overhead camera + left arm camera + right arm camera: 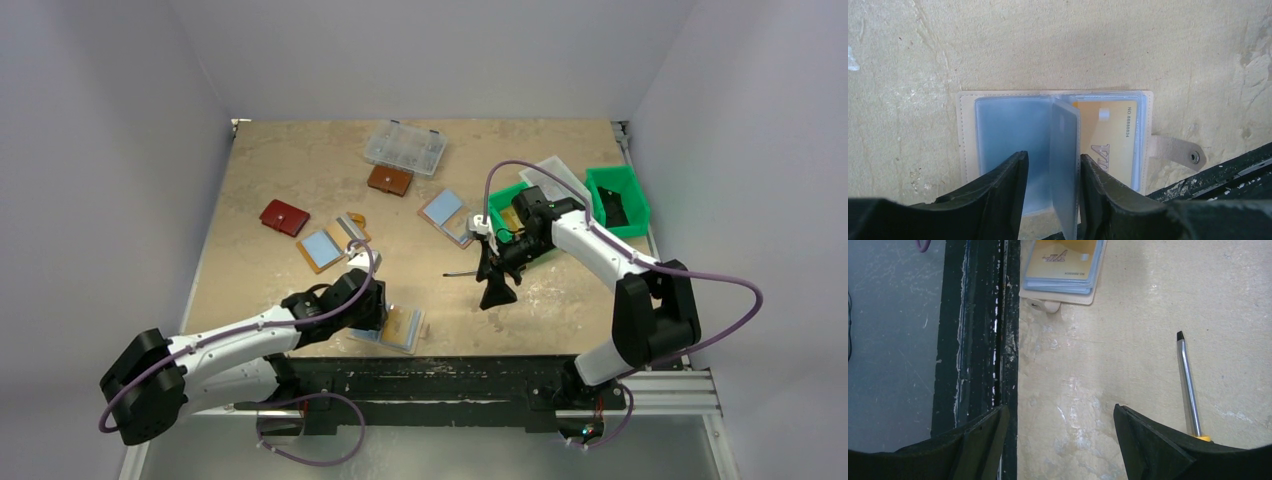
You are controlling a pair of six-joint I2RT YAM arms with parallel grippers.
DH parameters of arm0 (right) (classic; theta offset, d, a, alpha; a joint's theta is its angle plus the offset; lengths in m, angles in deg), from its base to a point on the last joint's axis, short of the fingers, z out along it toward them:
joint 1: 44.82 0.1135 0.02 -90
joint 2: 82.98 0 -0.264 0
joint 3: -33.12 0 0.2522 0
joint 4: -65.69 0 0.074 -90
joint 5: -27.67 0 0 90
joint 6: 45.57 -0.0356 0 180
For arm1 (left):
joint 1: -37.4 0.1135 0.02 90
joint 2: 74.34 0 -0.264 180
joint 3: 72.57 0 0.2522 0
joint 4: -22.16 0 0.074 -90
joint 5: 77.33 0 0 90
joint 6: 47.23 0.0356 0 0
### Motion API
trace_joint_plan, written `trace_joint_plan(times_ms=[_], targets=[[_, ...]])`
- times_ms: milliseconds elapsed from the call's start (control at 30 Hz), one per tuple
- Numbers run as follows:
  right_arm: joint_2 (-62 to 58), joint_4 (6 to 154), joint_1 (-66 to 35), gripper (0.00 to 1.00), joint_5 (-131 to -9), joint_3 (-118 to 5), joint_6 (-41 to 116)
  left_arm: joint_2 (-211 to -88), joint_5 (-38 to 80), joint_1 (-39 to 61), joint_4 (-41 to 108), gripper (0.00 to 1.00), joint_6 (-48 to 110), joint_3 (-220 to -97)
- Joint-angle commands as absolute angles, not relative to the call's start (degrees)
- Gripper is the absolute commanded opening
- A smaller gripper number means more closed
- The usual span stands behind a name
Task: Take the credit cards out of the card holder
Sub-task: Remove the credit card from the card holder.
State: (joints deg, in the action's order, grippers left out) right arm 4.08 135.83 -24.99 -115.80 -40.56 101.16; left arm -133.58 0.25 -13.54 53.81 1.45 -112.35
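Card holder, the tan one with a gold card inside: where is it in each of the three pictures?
Top external: the card holder lies open, low in the picture, just left of centre.
Left wrist: card holder in the centre, open.
Right wrist: card holder at the top edge, left of centre, cut off.
Shared landmark: the gold card inside it.

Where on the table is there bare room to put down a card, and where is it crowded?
Bare: the far-left corner of the table, behind the red wallet; also the near patch right of the right claw. Crowded: the far middle and right, from the clear box to the green bins.
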Motion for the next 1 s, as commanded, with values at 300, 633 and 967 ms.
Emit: trace_joint_plan(times_ms=[300, 633, 967], targets=[[4.4, 137.2, -24.2, 0.85, -115.8, -42.9, 102.5, -129.9, 1.9, -12.4, 53.5, 0.30, 2.0, -113.8], [4.5, 137.3, -23.5, 0.85, -116.3, -42.8, 102.4, -131.2, 3.0, -11.7, 51.5, 0.00, 1.7, -112.0], [4.8, 137.6, -21.2, 0.84, -120.2, -43.2, 102.4, -128.2, 6.0, -11.3, 42.9, 0.00, 2.6, -108.9]])
